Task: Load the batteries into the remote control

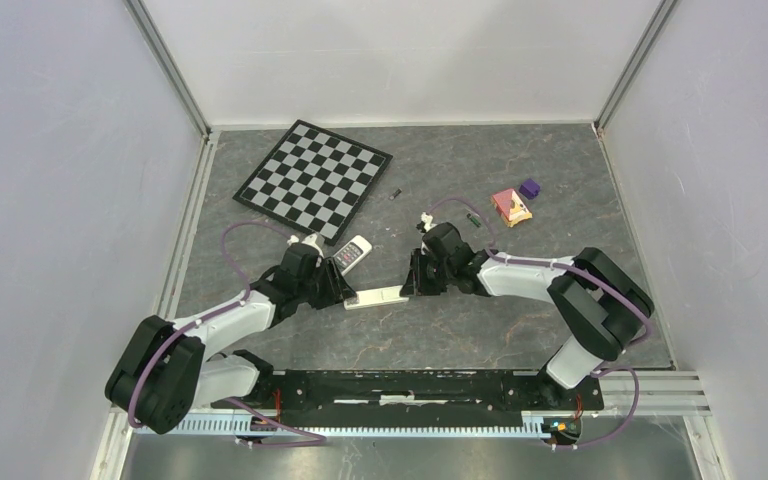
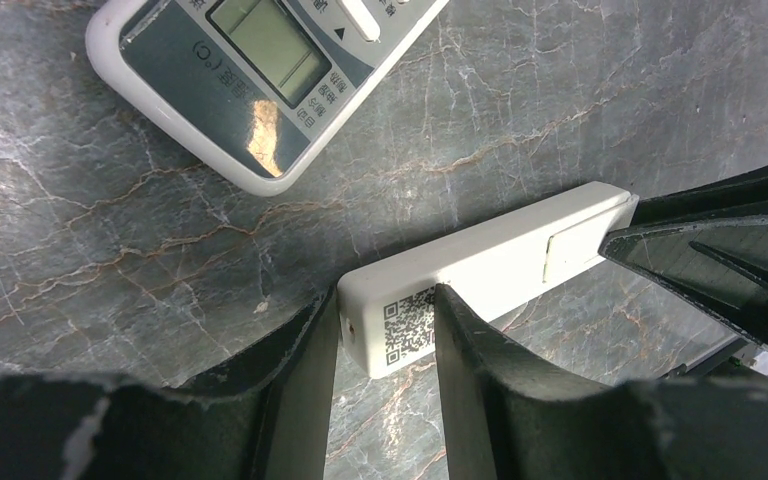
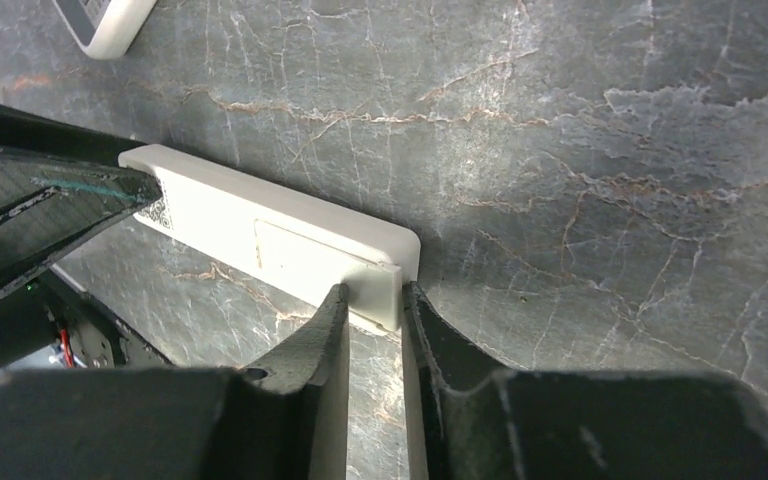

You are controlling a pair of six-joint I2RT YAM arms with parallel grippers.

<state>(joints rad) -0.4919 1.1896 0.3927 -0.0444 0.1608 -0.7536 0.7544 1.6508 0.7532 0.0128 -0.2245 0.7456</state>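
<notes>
A slim white remote [image 1: 378, 296] lies back-up on the dark marble table between my two grippers. Its QR-code end [image 2: 408, 322] sits between my left gripper's [image 2: 385, 300] fingers, which are part open around it. My right gripper [image 3: 372, 292] is just opening at the opposite end, beside the battery cover [image 3: 300, 250]. In the top view the left gripper [image 1: 345, 292] and the right gripper [image 1: 410, 285] face each other along the remote. Two tiny dark batteries lie farther back, one [image 1: 397, 192] near the chessboard and one [image 1: 473, 220] behind the right wrist.
A second white remote with an LCD screen [image 1: 352, 255] lies just behind the left gripper and also shows in the left wrist view [image 2: 260, 60]. A chessboard [image 1: 315, 180] lies at the back left. A pink-orange block [image 1: 511, 206] and a purple block [image 1: 529, 187] sit at the back right.
</notes>
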